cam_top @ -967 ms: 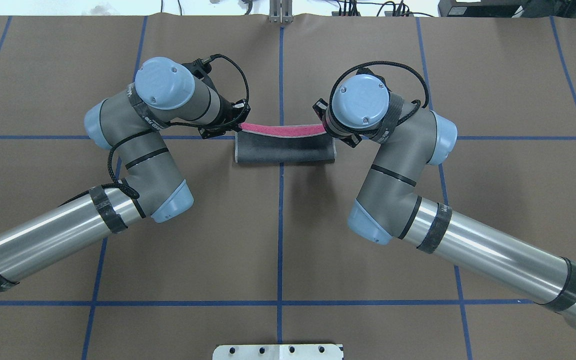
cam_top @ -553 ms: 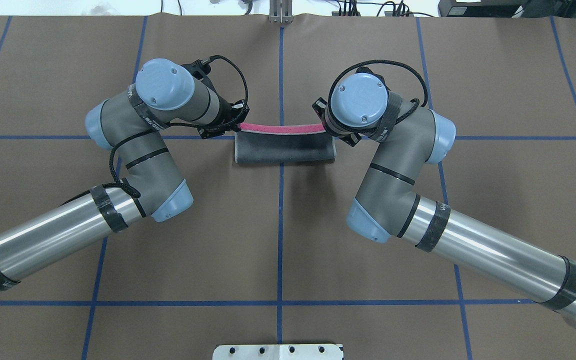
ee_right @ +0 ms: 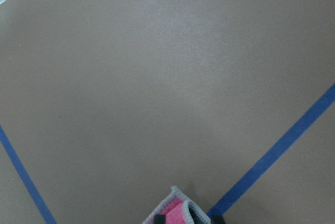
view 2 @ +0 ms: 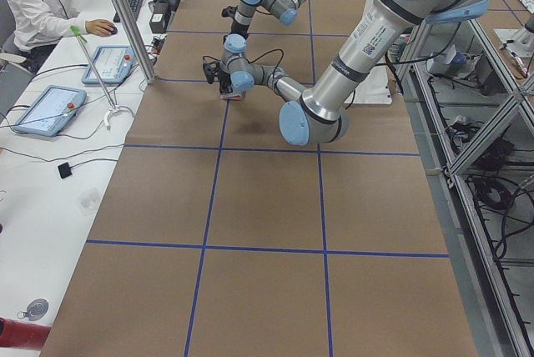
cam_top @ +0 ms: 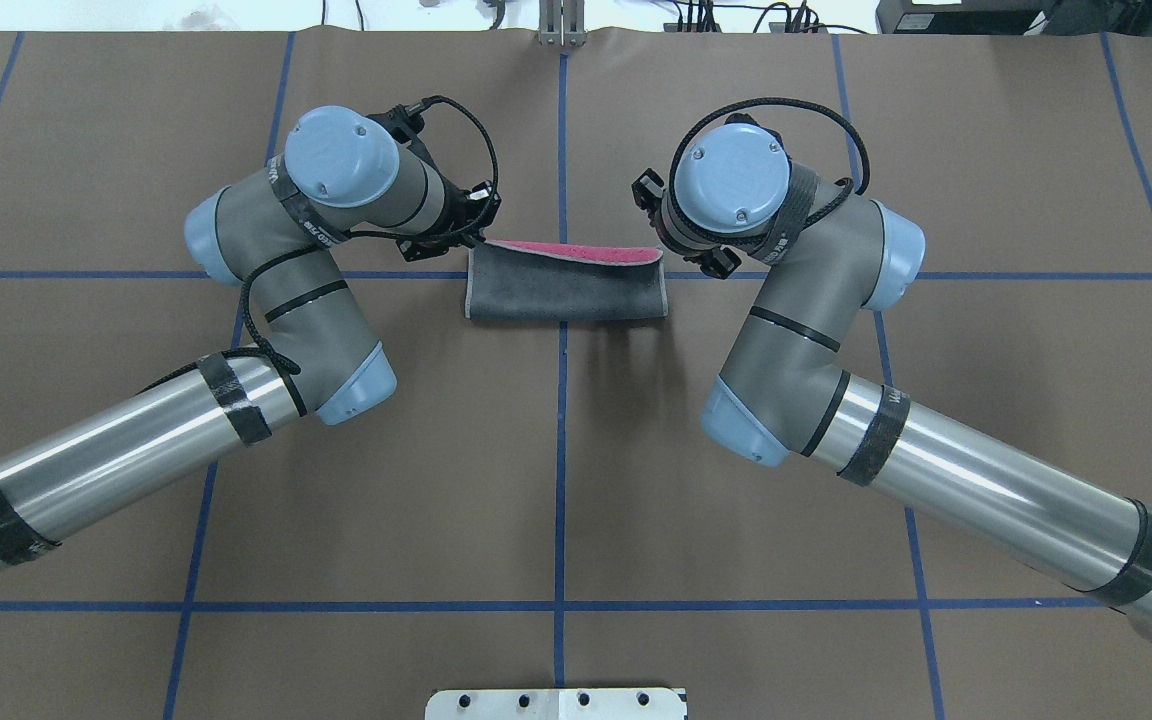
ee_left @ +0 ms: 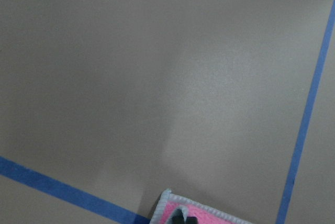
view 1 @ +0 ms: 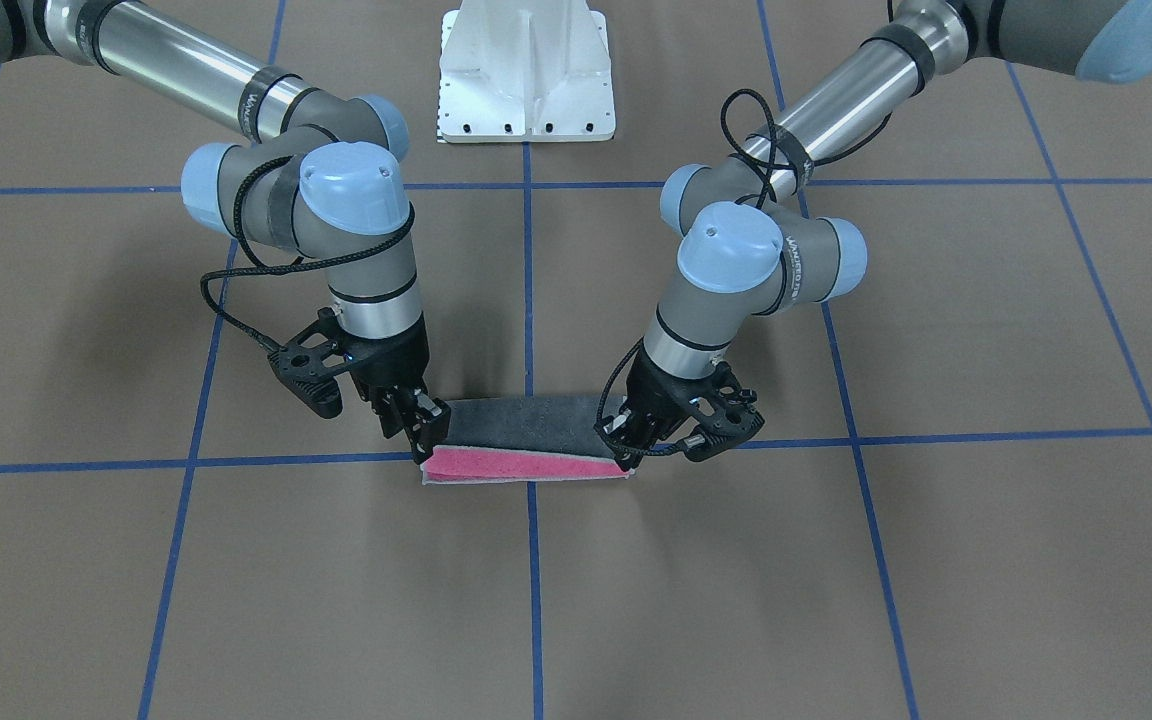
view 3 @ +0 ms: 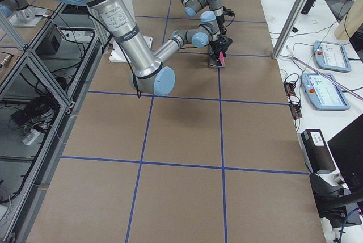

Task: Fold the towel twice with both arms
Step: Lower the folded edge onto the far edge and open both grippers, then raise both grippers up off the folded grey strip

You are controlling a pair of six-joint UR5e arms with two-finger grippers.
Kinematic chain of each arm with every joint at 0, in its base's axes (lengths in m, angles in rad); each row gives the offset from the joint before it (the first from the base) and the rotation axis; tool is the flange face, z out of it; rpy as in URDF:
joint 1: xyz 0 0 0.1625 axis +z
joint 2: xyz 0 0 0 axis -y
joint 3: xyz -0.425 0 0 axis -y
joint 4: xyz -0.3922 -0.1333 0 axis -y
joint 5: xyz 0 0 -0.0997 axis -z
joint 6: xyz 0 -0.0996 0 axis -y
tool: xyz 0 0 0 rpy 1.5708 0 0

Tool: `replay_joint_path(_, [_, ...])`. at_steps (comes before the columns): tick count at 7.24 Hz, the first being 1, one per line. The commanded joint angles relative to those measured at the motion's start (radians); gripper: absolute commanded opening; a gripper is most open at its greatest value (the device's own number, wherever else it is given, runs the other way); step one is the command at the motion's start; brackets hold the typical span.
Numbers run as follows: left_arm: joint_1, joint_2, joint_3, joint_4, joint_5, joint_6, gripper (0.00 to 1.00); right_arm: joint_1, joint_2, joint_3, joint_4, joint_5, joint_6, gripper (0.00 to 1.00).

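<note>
First fold almost down; second fold not begun.
Left pincer (view 1: 624,447) clamps a far towel (view 1: 526,412) corner and right pincer lets go of the other, grey over pink.

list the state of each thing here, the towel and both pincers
towel: folded in half, dark grey face up, pink showing along its far edge, top layer not yet laid flat
left pincer: shut on one far corner of the towel, held low
right pincer: half open, letting go of the other far corner, which seems to be slightly higher
</note>
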State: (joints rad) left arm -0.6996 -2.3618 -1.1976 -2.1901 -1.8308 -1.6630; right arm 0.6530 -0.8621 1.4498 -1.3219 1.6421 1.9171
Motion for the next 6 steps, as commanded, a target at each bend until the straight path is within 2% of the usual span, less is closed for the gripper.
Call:
replay_joint_path(1, [-0.026,-0.008,0.029,-0.002,0.001,-0.004,0.46,0.005,0.002,0.0,0.001,0.002,-0.009,0.72])
replay_joint_path(3, [-0.038,-0.025,0.043,-0.002,-0.001,-0.006,0.51,0.005,0.0,0.0,0.001,0.002,-0.041,0.78])
replay_joint_path(4, [-0.038,-0.034,0.041,-0.002,-0.005,-0.003,0.58,0.007,-0.001,0.0,0.0,0.004,-0.067,0.99])
replay_joint_path(6, [-0.032,-0.034,0.027,-0.026,-0.01,0.002,0.99,0.013,-0.009,0.0,-0.002,0.013,-0.172,1.0])
